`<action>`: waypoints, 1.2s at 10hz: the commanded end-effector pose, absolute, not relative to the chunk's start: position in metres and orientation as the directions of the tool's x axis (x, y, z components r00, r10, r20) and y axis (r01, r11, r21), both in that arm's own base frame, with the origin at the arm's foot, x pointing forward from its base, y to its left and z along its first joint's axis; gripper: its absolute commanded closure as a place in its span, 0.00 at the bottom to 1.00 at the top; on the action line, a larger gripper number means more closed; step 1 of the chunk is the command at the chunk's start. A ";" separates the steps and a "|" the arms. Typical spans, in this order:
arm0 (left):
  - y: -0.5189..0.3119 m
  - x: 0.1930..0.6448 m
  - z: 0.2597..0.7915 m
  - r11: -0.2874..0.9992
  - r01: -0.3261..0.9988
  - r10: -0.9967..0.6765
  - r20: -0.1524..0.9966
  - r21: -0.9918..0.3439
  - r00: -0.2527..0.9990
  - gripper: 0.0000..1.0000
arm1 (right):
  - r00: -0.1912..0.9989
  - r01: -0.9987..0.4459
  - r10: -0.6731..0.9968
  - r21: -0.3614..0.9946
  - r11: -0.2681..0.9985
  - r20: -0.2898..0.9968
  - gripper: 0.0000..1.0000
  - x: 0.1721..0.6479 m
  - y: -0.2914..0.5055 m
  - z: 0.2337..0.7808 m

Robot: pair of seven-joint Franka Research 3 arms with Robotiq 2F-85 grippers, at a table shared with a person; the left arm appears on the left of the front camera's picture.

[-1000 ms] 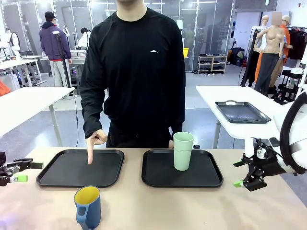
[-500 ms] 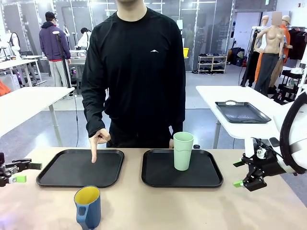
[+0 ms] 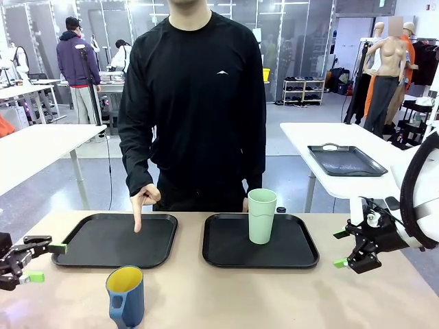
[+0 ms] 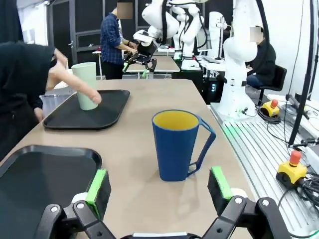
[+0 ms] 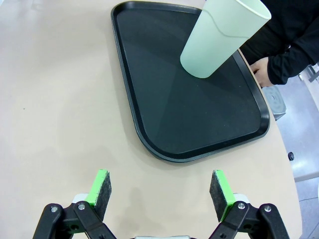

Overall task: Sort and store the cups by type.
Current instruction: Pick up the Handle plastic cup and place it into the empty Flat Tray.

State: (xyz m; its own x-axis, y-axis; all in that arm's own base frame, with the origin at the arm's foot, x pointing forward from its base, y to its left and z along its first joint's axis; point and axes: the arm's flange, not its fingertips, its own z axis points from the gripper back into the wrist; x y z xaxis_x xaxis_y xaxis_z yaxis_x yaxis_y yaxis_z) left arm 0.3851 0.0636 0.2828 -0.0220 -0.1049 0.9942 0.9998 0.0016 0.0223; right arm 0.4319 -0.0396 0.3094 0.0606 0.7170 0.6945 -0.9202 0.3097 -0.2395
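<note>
The dark blue mug with a yellow inside stands on the bare table near the front edge; in the left wrist view the mug is just ahead of my open left gripper, handle to the picture's right. The mint-green tumbler stands upright in the right black tray; in the right wrist view the tumbler is at the tray's far end. My left gripper hangs open at the table's left edge. My right gripper is open right of the tray.
The person's hand points a finger down over the left black tray. Their other hand rests behind the right tray. A side table at the right carries another black tray.
My left gripper has shifted slightly right and down toward the mug. The person's pointing hand has moved a little right over the left tray. The right arm is unchanged.
</note>
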 end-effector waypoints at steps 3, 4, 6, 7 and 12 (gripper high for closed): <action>0.016 0.372 0.226 -0.001 0.988 -0.141 0.978 0.157 -0.155 0.00 | 0.057 -0.918 0.709 -0.242 0.314 0.703 0.00 0.435 -0.040 0.308; 0.006 0.370 0.217 -0.018 0.987 -0.156 0.975 0.158 -0.159 0.00 | 0.057 -0.918 0.709 -0.242 0.314 0.703 0.00 0.435 -0.040 0.308; -0.003 0.370 0.203 -0.050 0.988 -0.222 0.963 0.144 -0.152 0.00 | 0.057 -0.918 0.709 -0.242 0.314 0.703 0.00 0.435 -0.040 0.308; -0.008 0.369 0.199 -0.078 0.986 -0.256 0.952 0.151 -0.166 0.00 | 0.057 -0.918 0.709 -0.242 0.314 0.703 0.00 0.435 -0.040 0.308; -0.022 0.390 0.293 -0.070 0.994 -0.248 0.964 0.078 -0.093 0.00 | 0.057 -0.918 0.709 -0.242 0.314 0.703 0.00 0.435 -0.040 0.308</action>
State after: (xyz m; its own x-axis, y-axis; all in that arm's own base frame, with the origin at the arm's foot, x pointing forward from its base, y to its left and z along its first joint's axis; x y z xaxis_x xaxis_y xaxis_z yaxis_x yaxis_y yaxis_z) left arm 0.3904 -0.0246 0.2892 -0.0855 -0.2646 0.9606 0.9949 -0.0749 0.0680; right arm 0.4319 -0.0396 0.3094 0.0604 0.7170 0.6945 -0.9202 0.3096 -0.2396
